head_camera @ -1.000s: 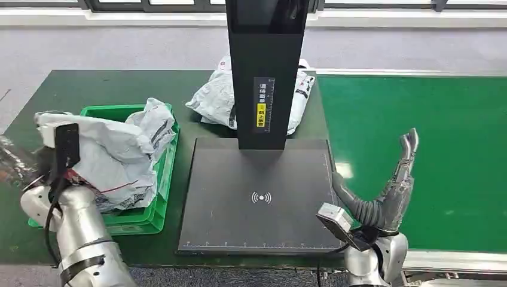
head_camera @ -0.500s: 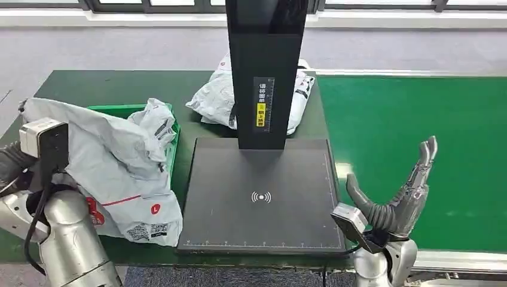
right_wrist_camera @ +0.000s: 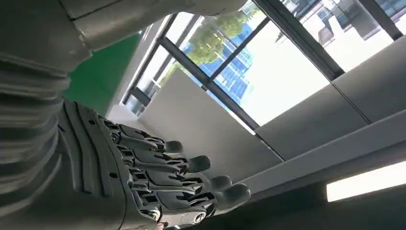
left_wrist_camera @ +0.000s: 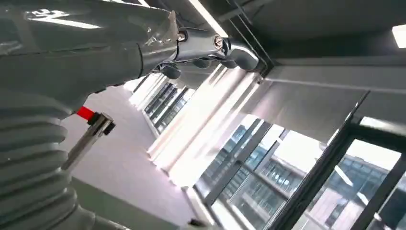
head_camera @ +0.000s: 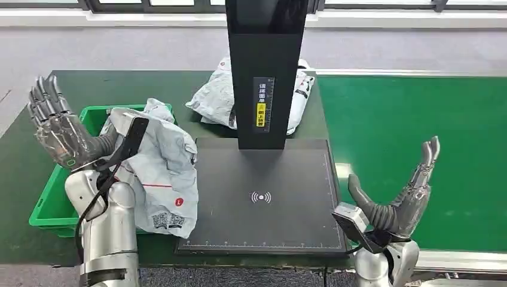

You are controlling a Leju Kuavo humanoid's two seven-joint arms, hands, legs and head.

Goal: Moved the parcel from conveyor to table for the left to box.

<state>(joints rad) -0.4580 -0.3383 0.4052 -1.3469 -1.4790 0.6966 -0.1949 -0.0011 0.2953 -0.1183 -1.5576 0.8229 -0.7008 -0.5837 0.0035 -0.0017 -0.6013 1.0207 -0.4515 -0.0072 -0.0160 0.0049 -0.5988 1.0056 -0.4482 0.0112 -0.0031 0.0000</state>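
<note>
A crumpled grey-white parcel (head_camera: pixel 164 173) with a red line and a barcode label lies across the right side of the green box (head_camera: pixel 52 206). Its lower corner hangs over the box rim onto the black scanner plate (head_camera: pixel 263 179). My left hand (head_camera: pixel 57 125) is raised above the box's left part, palm open and fingers spread upward, holding nothing; its forearm crosses in front of the parcel. In the left wrist view the left hand (left_wrist_camera: pixel 95 45) points at the ceiling. My right hand (head_camera: pixel 399 194) stands open at the conveyor's near edge, empty, as the right wrist view confirms (right_wrist_camera: pixel 158 184).
A second grey parcel (head_camera: pixel 212 98) lies on the dark green table behind the black scanner post (head_camera: pixel 266 72). The bright green conveyor belt (head_camera: pixel 418 131) runs along the right. The table's near edge sits just below the plate.
My left hand has let go of the parcel and swung up, open. The parcel has dropped and settled across the box's right side. The right hand has barely moved.
</note>
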